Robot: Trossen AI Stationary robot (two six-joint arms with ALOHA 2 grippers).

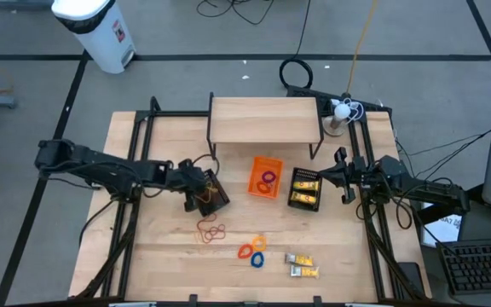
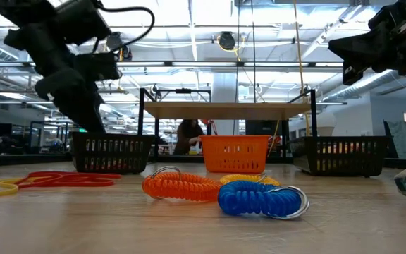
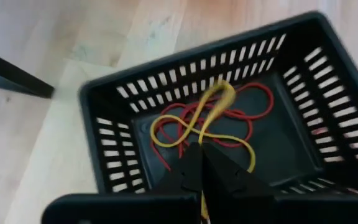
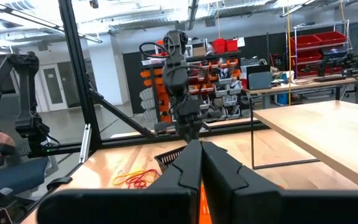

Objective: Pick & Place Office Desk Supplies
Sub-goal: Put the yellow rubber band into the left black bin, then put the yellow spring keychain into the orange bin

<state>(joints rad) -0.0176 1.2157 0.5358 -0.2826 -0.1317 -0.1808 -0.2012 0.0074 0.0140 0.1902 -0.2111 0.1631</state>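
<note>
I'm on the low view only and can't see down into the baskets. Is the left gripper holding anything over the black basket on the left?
Observer: Yes. The left gripper is shut on a yellow rubber band that hangs into the left black bin.
Operator: Anything lying in that bin?
Observer: Red rubber bands lie tangled on its floor.
Operator: What about the other black bin?
Observer: The right black bin holds yellow packets; the right gripper waits beside it.
</note>
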